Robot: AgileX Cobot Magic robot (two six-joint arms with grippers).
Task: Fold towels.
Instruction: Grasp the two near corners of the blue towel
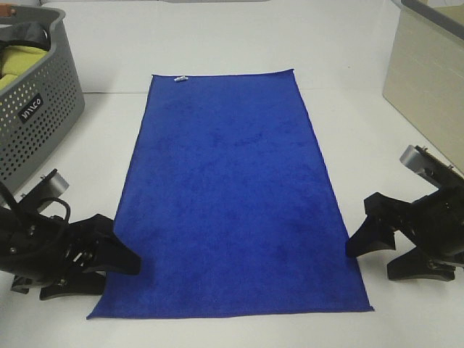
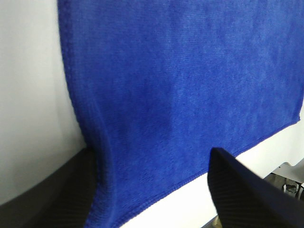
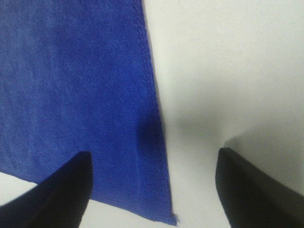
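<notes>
2 pairs of fingers [image 1: 116, 251] [image 1: 367, 235], 1 towel [image 1: 232, 196], 1 basket [image 1: 36, 123]

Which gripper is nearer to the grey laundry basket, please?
Left. The left gripper sits just in front of the grey laundry basket; the right gripper is at the right edge of the blue towel.

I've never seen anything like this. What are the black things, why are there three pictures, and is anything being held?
Those are two robot arms working at a white table. The wide picture comes from a camera mounted high. The other two come from a camera on each arm's wrist, looking out between that arm's own fingers. A royal-blue towel lies spread flat, and a grey laundry basket holding a yellow-green cloth stands at the far left. The left tool and right tool each straddle a near corner of the towel with their jaws wide open. Nothing is gripped yet.
</notes>
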